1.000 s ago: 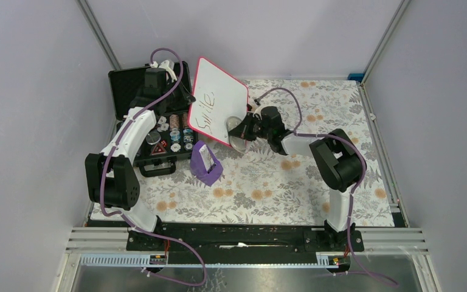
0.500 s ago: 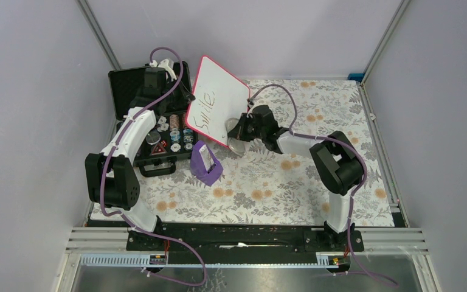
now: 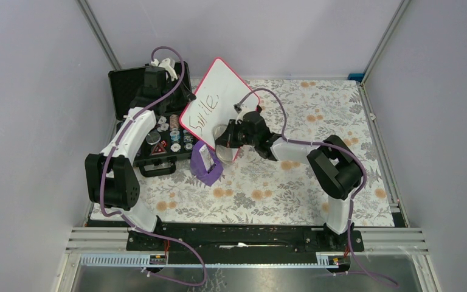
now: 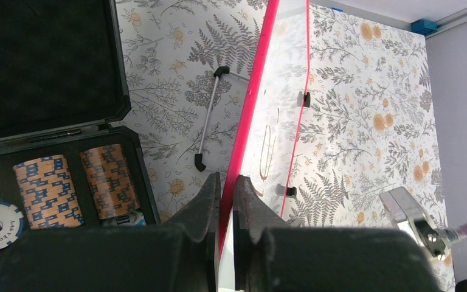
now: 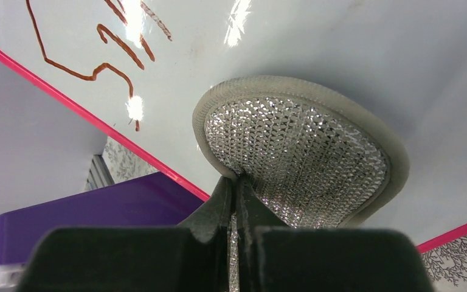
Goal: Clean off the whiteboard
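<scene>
None of the writing [image 3: 204,114] is wiped yet — the whole word is left. My left gripper [image 4: 227,184] is clamped on the whiteboard [image 3: 220,91] rim, board tilted up beside the case [image 3: 131,82]; my right gripper [image 5: 235,185] pinches the round pad [image 5: 298,152] flat against it.
</scene>
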